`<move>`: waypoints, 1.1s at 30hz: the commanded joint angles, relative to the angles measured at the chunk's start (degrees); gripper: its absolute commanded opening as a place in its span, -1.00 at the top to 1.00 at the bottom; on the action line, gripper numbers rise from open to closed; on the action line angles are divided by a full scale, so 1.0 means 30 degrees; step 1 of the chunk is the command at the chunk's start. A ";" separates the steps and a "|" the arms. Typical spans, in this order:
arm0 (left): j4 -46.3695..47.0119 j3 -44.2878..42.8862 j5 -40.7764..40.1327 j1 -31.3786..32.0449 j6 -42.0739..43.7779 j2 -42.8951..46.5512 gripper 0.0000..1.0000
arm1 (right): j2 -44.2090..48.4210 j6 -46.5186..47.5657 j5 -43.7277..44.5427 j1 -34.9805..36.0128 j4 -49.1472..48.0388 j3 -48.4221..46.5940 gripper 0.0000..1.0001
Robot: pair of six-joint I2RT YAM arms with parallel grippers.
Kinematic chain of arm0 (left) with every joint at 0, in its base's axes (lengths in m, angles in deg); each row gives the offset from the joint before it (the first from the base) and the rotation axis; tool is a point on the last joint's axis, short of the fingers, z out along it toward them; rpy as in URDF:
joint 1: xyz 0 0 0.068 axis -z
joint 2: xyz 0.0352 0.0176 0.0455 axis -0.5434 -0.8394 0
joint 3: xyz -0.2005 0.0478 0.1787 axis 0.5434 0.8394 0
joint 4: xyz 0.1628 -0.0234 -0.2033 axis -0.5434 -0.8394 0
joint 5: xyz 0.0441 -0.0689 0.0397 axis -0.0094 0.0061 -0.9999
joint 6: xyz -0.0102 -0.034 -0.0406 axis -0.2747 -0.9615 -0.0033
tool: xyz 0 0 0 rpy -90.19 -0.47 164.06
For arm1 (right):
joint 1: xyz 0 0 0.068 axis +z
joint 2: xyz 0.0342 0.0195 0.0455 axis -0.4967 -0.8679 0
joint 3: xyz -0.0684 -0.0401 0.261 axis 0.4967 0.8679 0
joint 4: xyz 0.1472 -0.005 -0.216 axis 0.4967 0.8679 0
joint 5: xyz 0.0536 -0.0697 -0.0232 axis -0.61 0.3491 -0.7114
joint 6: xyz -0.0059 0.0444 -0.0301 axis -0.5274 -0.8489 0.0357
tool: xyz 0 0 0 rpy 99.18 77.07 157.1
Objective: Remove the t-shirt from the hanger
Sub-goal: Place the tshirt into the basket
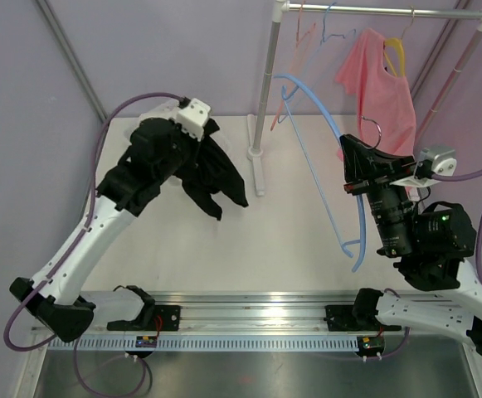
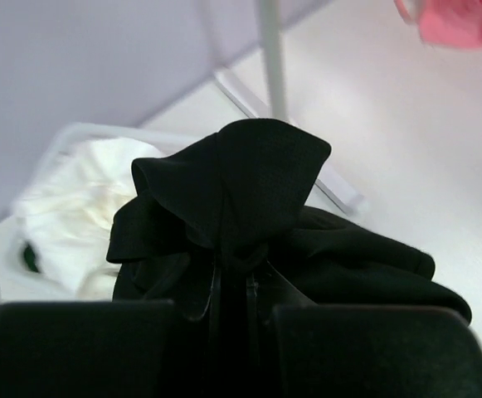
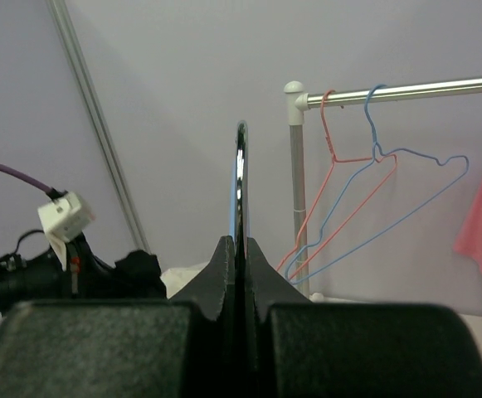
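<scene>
Fingers of left gripper (image 2: 241,286) pinched together on a bunched fold of the black t-shirt (image 1: 220,174). Cloth fills the gap. The rest of the garment hangs in a clump under the wrist, over the left half of the table (image 1: 290,249).

Right gripper (image 3: 239,253) clamped flat on the metal hook (image 3: 241,178) of the blue hanger (image 1: 316,98), held raised and tilted on the right side. Hanger frame looks bare: no cloth on either shoulder that I can see. Shirt and hanger well apart.

Judgement: the shirt is off, and what remains is setting things down cleanly.

How I'd run the step:
- Keep the right arm parked and the hanger high, so its long lower end stays away from the shirt.
- Lower the left wrist slowly until the hanging folds meet a surface, then let go. Dropping from height risks a sleeve draping over the arm.
- Lift straight up after release and check the left wrist view that nothing clings to the pads.

Beyond: white bin (image 2: 91,130) holding white cloth sits just behind the shirt. Rack rail (image 1: 390,11) at the far right carries a pink t-shirt (image 1: 382,87) and spare hangers.
</scene>
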 commanded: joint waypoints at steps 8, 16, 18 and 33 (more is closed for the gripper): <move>-0.0215 -0.7570 -0.2915 -0.3580 0.0675 -0.3068 1.00 | 0.0580 -0.0462 -0.0192 -0.0038 0.0119 -0.0265 1.00; -0.0651 -1.1118 -0.0197 -0.7184 -0.0114 -0.8221 1.00 | 0.0960 -0.0491 -0.0192 -0.0038 0.0266 -0.0148 1.00; -0.1032 -1.1966 0.0452 -0.7858 -0.0612 -0.9804 1.00 | 0.1136 -0.0491 -0.0192 -0.0009 0.0266 -0.0089 1.00; -0.0389 -0.9421 0.3270 -0.8827 -0.1200 -1.6221 1.00 | 0.1108 -0.0345 -0.0163 -0.0038 0.0295 -0.0118 1.00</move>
